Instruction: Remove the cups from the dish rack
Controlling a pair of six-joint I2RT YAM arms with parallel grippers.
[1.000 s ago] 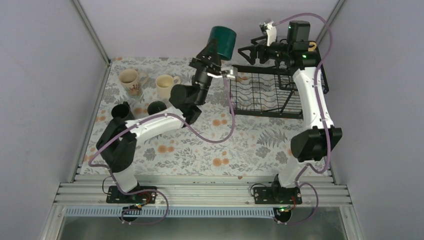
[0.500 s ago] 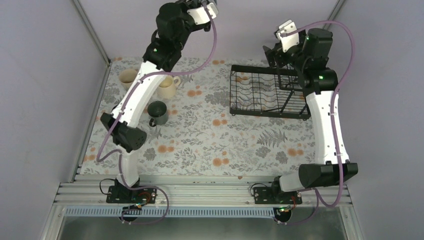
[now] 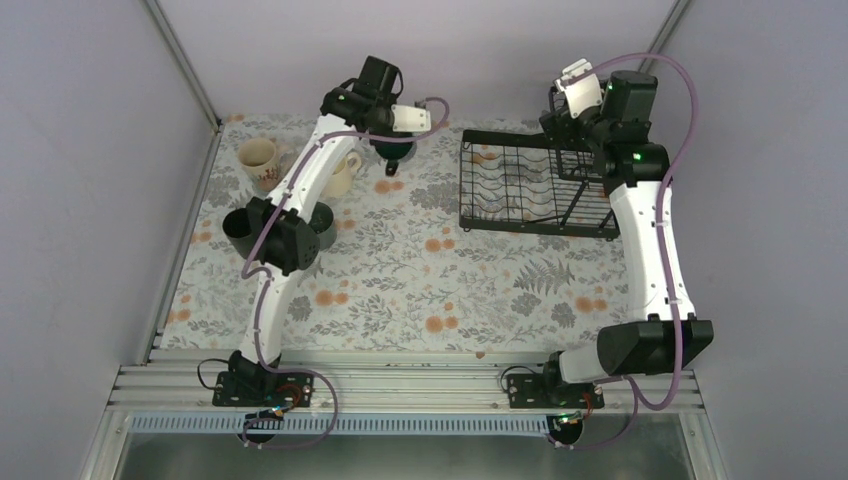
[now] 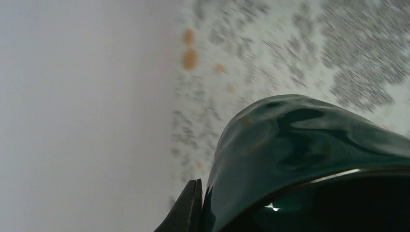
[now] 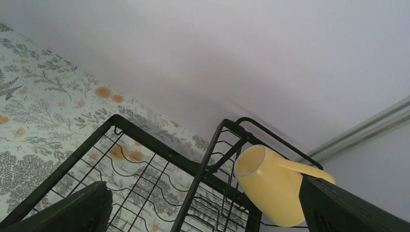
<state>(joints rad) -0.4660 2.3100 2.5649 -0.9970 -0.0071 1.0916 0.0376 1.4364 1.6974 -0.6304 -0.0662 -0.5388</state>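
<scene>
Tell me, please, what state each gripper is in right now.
Left gripper: shut on the dark teal mug.
Right gripper: open, holding nothing.

Floral tablecloth (image 3: pixel 420 285) (orange blooms) between plain lilac walls (image 3: pixel 90 130).

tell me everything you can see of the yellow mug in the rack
The yellow mug is pale, smooth and slightly glossy, ceramic by its look, with a lighter rim and one handle. It sits tipped over in the raised basket tier of the black wire dish rack, with its mouth turned up and to the left in the right wrist view and wires against its side. The open right pincer is in front of it in that view. One finger covers its far edge, and whether that finger touches it cannot be told.
</scene>
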